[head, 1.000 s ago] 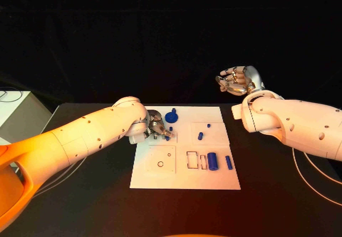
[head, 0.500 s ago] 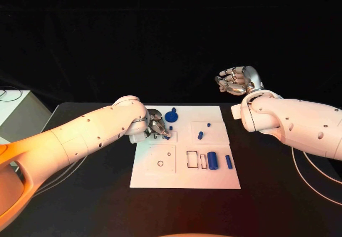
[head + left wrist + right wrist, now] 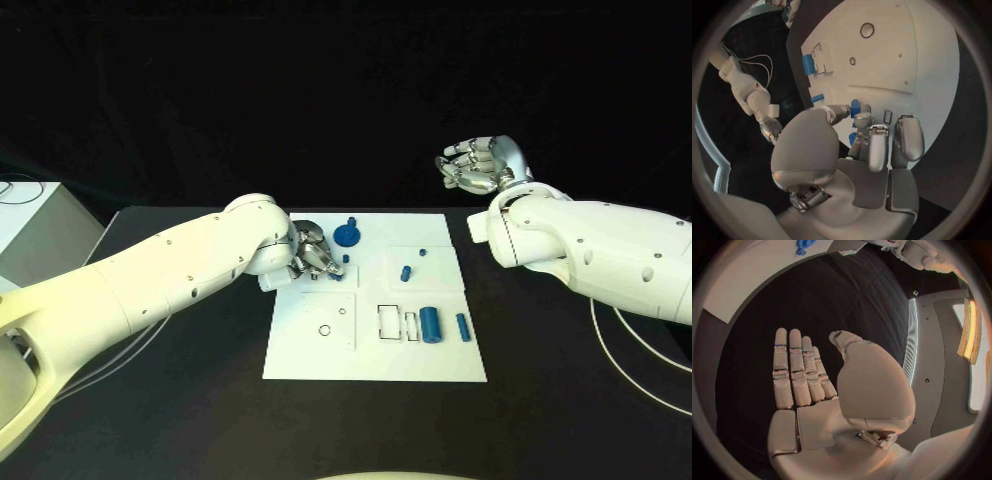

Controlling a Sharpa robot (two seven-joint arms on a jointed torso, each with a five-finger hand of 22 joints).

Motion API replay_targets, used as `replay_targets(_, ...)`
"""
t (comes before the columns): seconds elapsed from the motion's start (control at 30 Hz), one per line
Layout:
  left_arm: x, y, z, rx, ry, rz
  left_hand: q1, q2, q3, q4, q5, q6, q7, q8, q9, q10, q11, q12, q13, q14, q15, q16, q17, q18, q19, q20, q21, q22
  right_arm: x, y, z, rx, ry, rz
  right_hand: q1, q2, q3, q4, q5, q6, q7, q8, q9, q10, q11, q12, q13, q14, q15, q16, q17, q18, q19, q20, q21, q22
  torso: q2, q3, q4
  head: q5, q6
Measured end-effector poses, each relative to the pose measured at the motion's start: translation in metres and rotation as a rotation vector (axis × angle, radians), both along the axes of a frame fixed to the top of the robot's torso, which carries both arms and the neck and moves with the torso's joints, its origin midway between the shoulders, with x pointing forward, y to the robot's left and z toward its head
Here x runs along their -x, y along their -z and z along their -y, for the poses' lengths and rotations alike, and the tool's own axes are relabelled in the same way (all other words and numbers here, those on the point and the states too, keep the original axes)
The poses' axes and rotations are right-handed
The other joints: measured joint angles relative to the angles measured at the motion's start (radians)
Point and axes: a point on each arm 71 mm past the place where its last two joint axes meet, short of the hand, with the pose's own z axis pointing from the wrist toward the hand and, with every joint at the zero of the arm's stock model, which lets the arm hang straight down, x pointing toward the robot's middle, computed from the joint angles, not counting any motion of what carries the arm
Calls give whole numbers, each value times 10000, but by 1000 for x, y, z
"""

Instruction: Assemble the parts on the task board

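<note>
Black table (image 3: 173, 400) carrying white task board (image 3: 368, 365) at centre, laid flat so parts stay reachable. Left hand (image 3: 315, 258) lowered over board's far-left corner, fingers curled, seemingly pinching a small blue part (image 3: 855, 107), likely for seating. Right hand (image 3: 479, 165) raised well clear behind board, holding nothing, fingers straight in wrist view
</note>
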Motion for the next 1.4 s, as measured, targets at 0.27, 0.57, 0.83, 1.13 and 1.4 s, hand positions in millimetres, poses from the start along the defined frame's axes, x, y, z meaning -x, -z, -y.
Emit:
replay_targets(0.27,1,-3,-10,228,-350,107,-1157,-196,1085,-825,963,32,-28,599,0,465,-143,486,526,23,-157,217,0,-1,101,-100,49,92,0,1,2,12,-8,-82,0,0,0,0,130,-33,32,-60,-18,0,0,-57,-137,-63,94,-177,-88,0,-129,52,0,-170,-12,0,15,-2,-29)
replay_targets(0.57,0,-5,-13,384,-648,328,-1744,-316,1035,-948,2084,233,-87,741,731,906,-341,718,784,5,-317,286,0,-1,172,-244,88,172,0,2,3,35,-30,-142,0,0,0,0,169,-34,32,-97,-27,0,0,-93,-214,-110,141,-273,-134,0,-233,93,0,-276,-12,-1,15,42,-33)
replay_targets(0.83,-1,-6,-10,379,-808,642,-1810,-303,1009,-976,2086,234,-88,741,732,977,-339,718,804,5,-317,285,-1,0,207,-279,88,256,0,3,3,44,-66,-188,0,0,-1,0,271,-34,31,-135,-36,-37,38,-93,-268,-146,177,-311,-161,0,-270,123,0,-348,2,0,10,77,-26)
replay_targets(1.13,1,-4,-4,93,-770,1141,-1882,-375,1009,-976,2086,322,-175,741,733,1016,-377,718,803,-31,-352,285,-1,-1,244,-315,124,322,0,4,3,51,-100,-249,0,0,-1,1,327,-62,58,-135,-45,-37,38,-131,-318,-181,212,-371,-192,0,-306,159,0,-415,13,-3,2,107,-72)
replay_targets(1.4,5,0,-1,-179,-774,1624,-1913,-407,982,-1006,2087,339,-192,740,736,1017,-378,718,802,6,-389,285,-1,-158,244,-315,123,344,0,5,4,56,-124,-301,0,0,-1,1,385,-63,58,-176,-55,-72,73,-131,-352,-181,212,-371,-203,1,-331,134,0,-457,14,-9,4,129,-135)
